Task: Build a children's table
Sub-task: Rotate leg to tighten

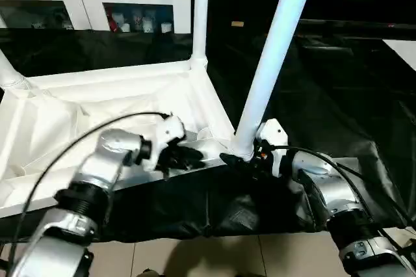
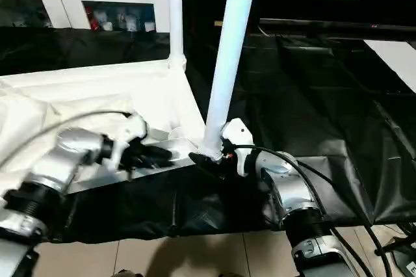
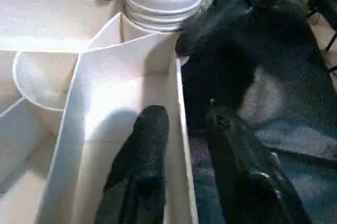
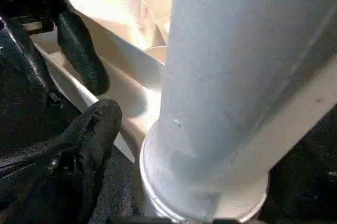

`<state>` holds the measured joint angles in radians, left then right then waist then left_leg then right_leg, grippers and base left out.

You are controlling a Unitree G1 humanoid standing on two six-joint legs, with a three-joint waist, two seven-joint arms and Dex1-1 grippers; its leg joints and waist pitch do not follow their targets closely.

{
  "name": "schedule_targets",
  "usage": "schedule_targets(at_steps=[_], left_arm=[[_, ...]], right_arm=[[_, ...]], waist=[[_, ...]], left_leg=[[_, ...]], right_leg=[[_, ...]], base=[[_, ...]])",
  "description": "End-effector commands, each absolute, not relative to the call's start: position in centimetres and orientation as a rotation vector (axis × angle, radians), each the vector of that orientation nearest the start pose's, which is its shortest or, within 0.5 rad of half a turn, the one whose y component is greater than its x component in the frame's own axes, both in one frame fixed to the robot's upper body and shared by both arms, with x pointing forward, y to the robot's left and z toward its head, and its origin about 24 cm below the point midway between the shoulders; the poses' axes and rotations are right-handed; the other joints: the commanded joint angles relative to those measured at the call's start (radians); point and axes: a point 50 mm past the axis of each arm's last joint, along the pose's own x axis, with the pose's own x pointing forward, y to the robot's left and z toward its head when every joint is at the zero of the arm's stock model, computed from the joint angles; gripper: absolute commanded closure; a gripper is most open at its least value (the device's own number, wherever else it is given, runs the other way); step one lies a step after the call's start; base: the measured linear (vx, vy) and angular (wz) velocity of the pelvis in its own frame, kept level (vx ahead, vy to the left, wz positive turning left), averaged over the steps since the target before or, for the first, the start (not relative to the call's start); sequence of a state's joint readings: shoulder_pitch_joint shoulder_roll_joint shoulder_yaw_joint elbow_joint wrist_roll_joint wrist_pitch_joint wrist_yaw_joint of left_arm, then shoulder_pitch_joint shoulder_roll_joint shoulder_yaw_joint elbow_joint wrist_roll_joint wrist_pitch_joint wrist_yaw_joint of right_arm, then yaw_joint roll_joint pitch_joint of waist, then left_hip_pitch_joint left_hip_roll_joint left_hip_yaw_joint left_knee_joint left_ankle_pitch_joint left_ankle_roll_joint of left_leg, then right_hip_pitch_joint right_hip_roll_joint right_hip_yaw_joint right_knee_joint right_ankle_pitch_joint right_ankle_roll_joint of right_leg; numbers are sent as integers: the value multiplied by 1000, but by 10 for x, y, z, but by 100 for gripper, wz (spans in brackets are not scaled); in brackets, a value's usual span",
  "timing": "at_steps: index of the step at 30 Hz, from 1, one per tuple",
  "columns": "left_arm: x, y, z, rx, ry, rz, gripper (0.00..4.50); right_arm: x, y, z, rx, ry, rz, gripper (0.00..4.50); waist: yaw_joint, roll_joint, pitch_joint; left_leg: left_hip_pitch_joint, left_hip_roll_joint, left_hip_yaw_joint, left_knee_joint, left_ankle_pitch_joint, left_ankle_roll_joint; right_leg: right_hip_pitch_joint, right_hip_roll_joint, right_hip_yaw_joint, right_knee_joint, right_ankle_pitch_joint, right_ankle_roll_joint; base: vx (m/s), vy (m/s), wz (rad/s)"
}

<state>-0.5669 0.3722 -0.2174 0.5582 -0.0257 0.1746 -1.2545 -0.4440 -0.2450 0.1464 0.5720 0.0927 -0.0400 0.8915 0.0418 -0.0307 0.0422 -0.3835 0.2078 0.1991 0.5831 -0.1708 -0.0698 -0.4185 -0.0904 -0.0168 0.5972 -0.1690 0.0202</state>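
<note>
Left eye view: the small white plastic children's table (image 1: pixel 97 105) lies upside down on the big black-sheeted worktop (image 1: pixel 338 95), so its ribbed underside faces up. It fills the left half of the worktop, and its near edge lies along the worktop's near edge.

Three long white tube legs stand up from its corner sockets. The near right leg (image 1: pixel 273 56) leans a little to the right. The far right leg (image 1: pixel 200 10) stands straight. A bit of the far left leg (image 1: pixel 10 75) shows at the left edge.

The left hand (image 1: pixel 185 155) is at the near rim of the table, just left of the near right socket. In the left wrist view its two black fingers (image 3: pixel 139 166) are spread, with the thin white rim wall (image 3: pixel 181 140) between them. One finger is inside the table and one is outside, over the black sheet.

The right hand (image 1: pixel 235 160) is at the foot of the near right leg, where the leg goes into its socket. In the right wrist view one black finger (image 4: pixel 89 134) sits just beside the base of the leg. This hand is spread, not pinching the leg.

Far behind the worktop stands a white cabinet with glass doors (image 1: pixel 97 4). Small things sit inside it, too small to make out.
</note>
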Motion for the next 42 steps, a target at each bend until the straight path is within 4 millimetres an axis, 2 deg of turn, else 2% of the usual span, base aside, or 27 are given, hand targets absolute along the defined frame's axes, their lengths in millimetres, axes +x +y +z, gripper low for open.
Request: schedule_targets(at_steps=[1,2,4,5,8,9,11,14,15,17,18,19,20,21,22,25,27,28,32,33,35,37,38,40,42], left_arm=[[312,138,52,287,473,-1331,279],[314,140,49,334,478,-1296,262],[317,143,47,378,480,-1264,262],[318,144,46,383,482,-1244,262],[321,143,48,374,472,-1228,262],[322,142,49,360,471,-1231,289],[323,142,49,357,491,-1231,298],[323,142,49,363,509,-1230,318],[322,143,48,367,527,-1231,343],[322,143,48,357,527,-1216,346],[321,142,48,354,524,-1215,352],[321,142,48,352,522,-1217,379],[321,142,48,345,519,-1211,388],[320,141,48,336,518,-1215,390],[320,140,48,332,515,-1218,390],[319,139,49,328,499,-1226,430],[319,138,50,331,484,-1236,439],[319,137,50,331,481,-1242,439],[319,137,50,331,468,-1248,445],[319,137,50,332,465,-1253,445],[318,137,49,337,463,-1263,445],[317,137,49,332,458,-1278,449],[316,137,49,331,454,-1286,449],[314,136,50,327,448,-1313,449],[313,137,50,329,447,-1331,449]], right_arm=[[311,-126,38,-176,184,1015,32],[311,-125,38,-178,182,1013,32],[311,-125,38,-180,180,1009,32],[311,-125,38,-180,178,1007,32],[311,-126,39,-180,175,1005,32],[311,-126,39,-178,174,1003,32],[311,-126,40,-176,172,998,32],[311,-126,40,-174,169,990,32],[311,-123,41,-167,161,979,32],[309,-120,41,-162,157,975,32],[309,-119,40,-159,154,972,32],[308,-118,40,-158,152,971,32],[307,-116,40,-155,150,969,32],[307,-115,39,-153,149,965,32],[306,-114,39,-151,148,963,32],[303,-111,37,-145,147,959,32],[302,-110,36,-144,148,956,32],[302,-110,35,-144,148,955,32],[301,-109,35,-148,148,953,32],[301,-110,35,-149,148,951,32],[302,-111,36,-130,151,944,32],[303,-113,37,-124,152,939,16],[303,-114,38,-119,153,941,16],[305,-116,40,-124,153,950,16],[307,-118,41,-140,153,955,16]], waist=[[3,7,-63],[3,6,-63],[2,6,-63],[2,12,-61],[4,9,-60],[4,9,-59],[4,10,-58],[2,10,-58],[2,25,-59],[-2,15,-60],[0,43,-60],[-3,34,-59],[-5,28,-61],[-5,28,-61],[-5,39,-60],[-7,39,-59],[-7,43,-58],[-7,40,-59],[-6,44,-58],[-7,40,-57],[-7,40,-57],[-7,34,-57],[-6,38,-58],[-7,30,-58],[-5,32,-57]], left_leg=[[22,16,-4,-65,-223,48],[21,16,-4,-65,-226,46],[22,16,-5,-66,-234,46],[25,15,-4,-67,-251,40],[24,15,-6,-69,-278,24],[24,15,-6,-70,-286,21],[24,15,-8,-71,-309,11],[23,15,-9,-73,-314,6],[24,15,-11,-73,-314,1],[21,14,-10,-73,-308,3],[23,13,-13,-74,-307,1],[26,15,-10,-74,-317,2],[22,12,-11,-72,-316,2],[21,12,-11,-73,-314,4],[23,12,-10,-73,-318,2],[22,11,-11,-74,-335,1],[23,12,-12,-75,-343,-1],[22,12,-12,-74,-343,0],[21,12,-12,-75,-331,2],[21,12,-11,-75,-333,2],[21,12,-12,-75,-331,5],[20,13,-10,-74,-325,9],[20,13,-11,-74,-319,10],[18,13,-10,-73,-310,15],[19,13,-9,-73,-304,18]], right_leg=[[49,-27,15,-52,-106,-264],[49,-27,15,-52,-107,-263],[49,-27,15,-54,-116,-258],[46,-25,15,-58,-134,-253],[47,-28,15,-62,-190,-239],[45,-28,16,-63,-203,-236],[42,-29,16,-67,-249,-221],[41,-28,16,-68,-261,-213],[40,-28,16,-67,-249,-215],[43,-25,15,-64,-223,-220],[43,-27,15,-62,-215,-226],[39,-24,15,-70,-213,-227],[45,-23,14,-64,-200,-232],[45,-24,14,-64,-199,-232],[44,-24,14,-67,-200,-235],[44,-24,13,-69,-229,-232],[43,-25,14,-70,-245,-227],[43,-24,14,-70,-249,-226],[42,-25,15,-70,-249,-225],[42,-24,14,-71,-248,-225],[42,-25,15,-70,-251,-223],[42,-25,15,-70,-250,-223],[42,-26,15,-70,-248,-222],[43,-26,16,-69,-245,-221],[42,-27,16,-69,-251,-221]], base=[[0,0,0],[0,0,0],[0,0,0],[0,0,0],[0,0,0],[0,0,0],[0,0,0],[0,0,0],[0,0,0],[0,0,0],[0,0,0],[0,0,0],[0,0,0],[0,0,0],[0,0,0],[0,0,0],[0,0,0],[0,0,0],[0,0,0],[0,0,0],[0,0,0],[0,0,0],[0,0,0],[0,0,0],[0,0,0]])
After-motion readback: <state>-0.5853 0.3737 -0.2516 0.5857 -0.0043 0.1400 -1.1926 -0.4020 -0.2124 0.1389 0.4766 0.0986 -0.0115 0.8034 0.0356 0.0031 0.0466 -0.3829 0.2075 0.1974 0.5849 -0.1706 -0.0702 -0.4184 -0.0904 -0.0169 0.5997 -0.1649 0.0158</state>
